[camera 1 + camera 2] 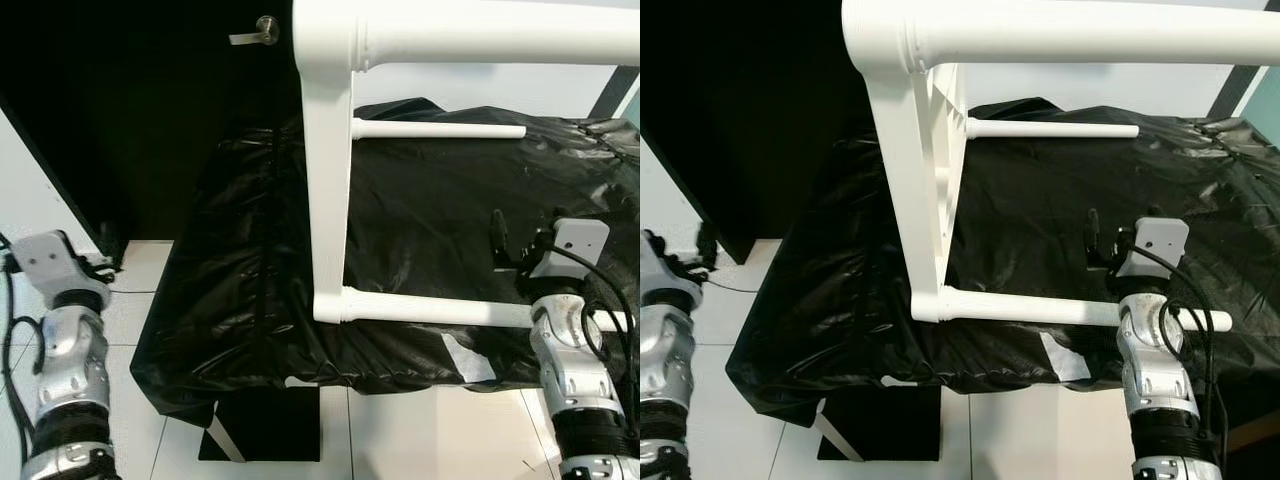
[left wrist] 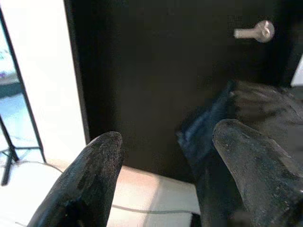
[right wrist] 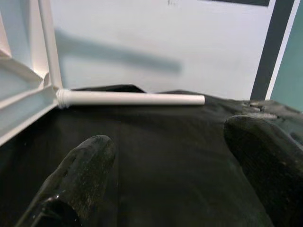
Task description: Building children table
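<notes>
A white children's table lies on its side on a surface covered in black plastic sheet, its top standing upright. Three white legs point to the right: an upper one, a far one and a near one by the front edge. My right gripper hovers just above the near leg's free end, open with nothing between its fingers. In the right wrist view the far leg lies ahead. My left gripper is open, held low to the left of the covered surface.
A dark door with a silver handle stands behind the covered surface at the left. White floor tiles lie in front, with a cable on the floor at the left. A pale wall rises behind.
</notes>
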### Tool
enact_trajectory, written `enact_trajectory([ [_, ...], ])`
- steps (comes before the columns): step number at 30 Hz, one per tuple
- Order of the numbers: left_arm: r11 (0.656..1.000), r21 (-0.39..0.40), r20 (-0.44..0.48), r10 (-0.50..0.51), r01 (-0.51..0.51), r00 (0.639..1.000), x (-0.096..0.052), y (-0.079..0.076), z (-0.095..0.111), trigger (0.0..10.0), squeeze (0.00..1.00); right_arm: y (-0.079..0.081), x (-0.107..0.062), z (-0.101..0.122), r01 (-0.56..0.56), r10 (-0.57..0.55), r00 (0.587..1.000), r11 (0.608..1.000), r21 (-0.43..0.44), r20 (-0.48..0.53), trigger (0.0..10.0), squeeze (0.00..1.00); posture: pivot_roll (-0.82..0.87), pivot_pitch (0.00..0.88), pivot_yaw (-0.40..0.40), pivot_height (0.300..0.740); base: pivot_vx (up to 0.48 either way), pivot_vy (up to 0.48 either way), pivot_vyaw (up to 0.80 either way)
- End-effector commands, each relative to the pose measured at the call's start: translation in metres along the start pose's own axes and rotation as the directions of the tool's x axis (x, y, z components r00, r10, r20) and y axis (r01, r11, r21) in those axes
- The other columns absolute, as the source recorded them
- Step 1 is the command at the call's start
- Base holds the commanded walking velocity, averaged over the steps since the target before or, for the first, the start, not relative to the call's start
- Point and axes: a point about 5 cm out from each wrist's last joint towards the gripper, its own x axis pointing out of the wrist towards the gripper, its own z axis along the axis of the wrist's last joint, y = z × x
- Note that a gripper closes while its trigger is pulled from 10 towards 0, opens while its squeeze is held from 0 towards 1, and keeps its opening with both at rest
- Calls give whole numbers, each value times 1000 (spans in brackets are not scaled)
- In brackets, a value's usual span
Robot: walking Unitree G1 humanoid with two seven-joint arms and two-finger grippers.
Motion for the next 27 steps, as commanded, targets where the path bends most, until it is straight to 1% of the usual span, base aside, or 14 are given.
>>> enact_trajectory([
  [1,983,23,-5,-180,181,984,-4,-14,0,10000,0,2,-4,-1,-1,1,1000,1000,17,-5,10000,0,25,0,10,740,0,0,0],
  [2,983,23,-5,-180,181,984,-4,-14,0,10000,0,2,-4,-1,-1,1,1000,1000,17,-5,10000,0,25,0,10,740,0,0,0],
  [3,976,25,-10,-218,218,976,-13,-24,-1,10000,0,13,-12,-1,-37,37,999,999,32,-6,10000,0,24,0,12,740,0,0,0],
  [4,976,25,-10,-218,218,976,-13,-24,-1,10000,0,13,-12,-1,-37,37,999,999,32,-6,10000,0,24,0,12,740,0,0,0],
  [5,969,32,-12,-246,247,969,-22,-34,-2,10000,0,22,-20,-1,-72,72,997,996,47,-9,10000,0,27,0,10,740,0,0,0],
  [6,969,32,-12,-246,247,969,-22,-34,-2,10000,0,22,-20,-1,-72,72,997,996,47,-9,10000,0,27,0,10,740,0,0,0],
  [7,961,33,-16,-275,275,961,-30,-43,-2,10000,0,30,-26,-2,-97,98,995,993,60,-14,10000,0,29,0,9,740,0,0,0],
  [8,961,33,-16,-275,275,961,-30,-43,-2,10000,0,30,-26,-2,-97,98,995,993,60,-14,10000,0,29,0,9,740,0,0,0],
  [9,956,33,-18,-291,292,956,-35,-49,-3,10000,0,35,-30,-2,-116,118,993,991,68,-21,10000,0,32,0,8,740,0,0,0],
  [10,956,33,-18,-291,292,956,-35,-49,-3,10000,0,35,-30,-2,-116,118,993,991,68,-21,10000,0,32,0,8,740,0,0,0],
  [14,927,10,-30,-375,376,926,-53,-67,-3,10000,0,47,-39,-4,-148,152,988,985,84,-34,10000,0,43,0,-5,740,0,0,0],
  [18,924,11,-33,-381,382,924,-55,-68,-3,10000,0,48,-39,-4,-149,153,988,985,84,-34,10000,0,43,0,-7,740,0,0,0],
  [23,920,-10,-38,-392,392,919,-59,-70,-2,10000,0,46,-37,-5,-134,137,990,988,81,-34,10000,0,44,0,-9,740,0,0,0],
  [27,917,-38,-50,-399,397,916,-64,-75,0,10000,0,45,-41,-5,-123,127,991,989,78,-45,10000,0,42,0,-8,740,0,0,0],
])
